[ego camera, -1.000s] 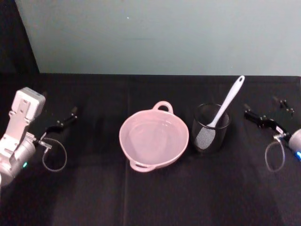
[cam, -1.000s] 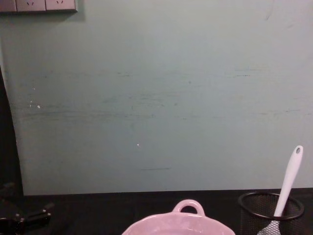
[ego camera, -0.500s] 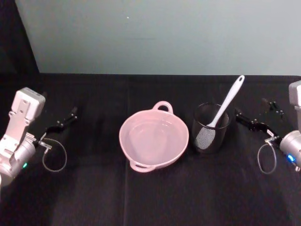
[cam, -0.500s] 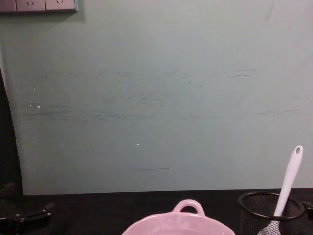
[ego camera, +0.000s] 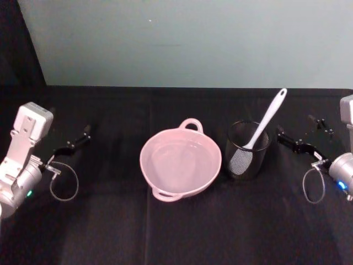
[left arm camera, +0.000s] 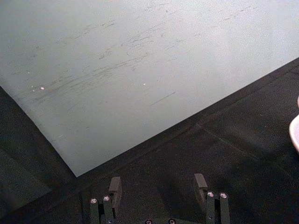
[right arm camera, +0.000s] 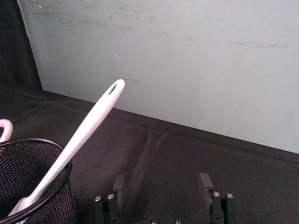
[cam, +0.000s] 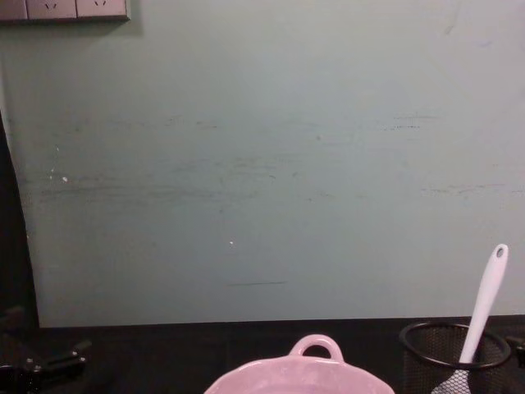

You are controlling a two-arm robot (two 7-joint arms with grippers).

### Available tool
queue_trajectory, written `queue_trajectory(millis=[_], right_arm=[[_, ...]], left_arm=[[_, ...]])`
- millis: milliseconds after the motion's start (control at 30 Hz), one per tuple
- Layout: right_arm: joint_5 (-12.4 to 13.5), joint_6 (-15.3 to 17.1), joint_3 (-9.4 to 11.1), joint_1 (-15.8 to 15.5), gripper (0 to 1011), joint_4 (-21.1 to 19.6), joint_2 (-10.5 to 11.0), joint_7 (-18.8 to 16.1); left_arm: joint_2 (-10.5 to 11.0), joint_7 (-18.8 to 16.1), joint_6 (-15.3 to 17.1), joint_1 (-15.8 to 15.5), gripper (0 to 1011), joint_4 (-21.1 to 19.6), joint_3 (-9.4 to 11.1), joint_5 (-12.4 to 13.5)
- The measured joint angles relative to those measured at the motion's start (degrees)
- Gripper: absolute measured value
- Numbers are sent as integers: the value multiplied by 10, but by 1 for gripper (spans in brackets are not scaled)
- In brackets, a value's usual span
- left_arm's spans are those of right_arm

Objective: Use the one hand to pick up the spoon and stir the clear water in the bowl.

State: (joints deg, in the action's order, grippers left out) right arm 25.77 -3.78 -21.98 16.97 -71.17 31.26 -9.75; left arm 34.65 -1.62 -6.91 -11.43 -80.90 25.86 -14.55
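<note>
The pale pink bowl [ego camera: 215, 165] sits mid-table, a faint shine of clear water [ego camera: 176, 160] inside; its loop handle and rim [cam: 316, 345] show in the chest view. The white spoon [ego camera: 267, 118] stands tilted in a black mesh cup [ego camera: 247, 157], handle end up and leaning to the right. My right gripper [ego camera: 295, 126] is open, just right of the cup and apart from it. In the right wrist view the gripper [right arm camera: 162, 181] is open with nothing in it, and the spoon [right arm camera: 88, 126] lies ahead of it. My left gripper [ego camera: 70, 130] is far left, open [left arm camera: 158, 184] and holding nothing.
A pale green wall [ego camera: 182, 38] closes the back of the black-clothed table [ego camera: 182, 232]. The mesh cup [cam: 455, 349] stands close beside the bowl's right side. A cable loop [ego camera: 311, 185] hangs by the right wrist, and another cable loop [ego camera: 63, 182] by the left.
My right gripper has moved left toward the mesh cup and now holds there. The left gripper has not moved. Bowl, cup and spoon have not moved.
</note>
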Motion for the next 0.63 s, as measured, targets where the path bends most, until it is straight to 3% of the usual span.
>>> queue_trajectory(millis=[633], right_arm=[[2, 0, 1, -1, 1004, -1, 1, 1]], left_arm=[[0, 0, 0, 0, 1011, 0, 0, 0]])
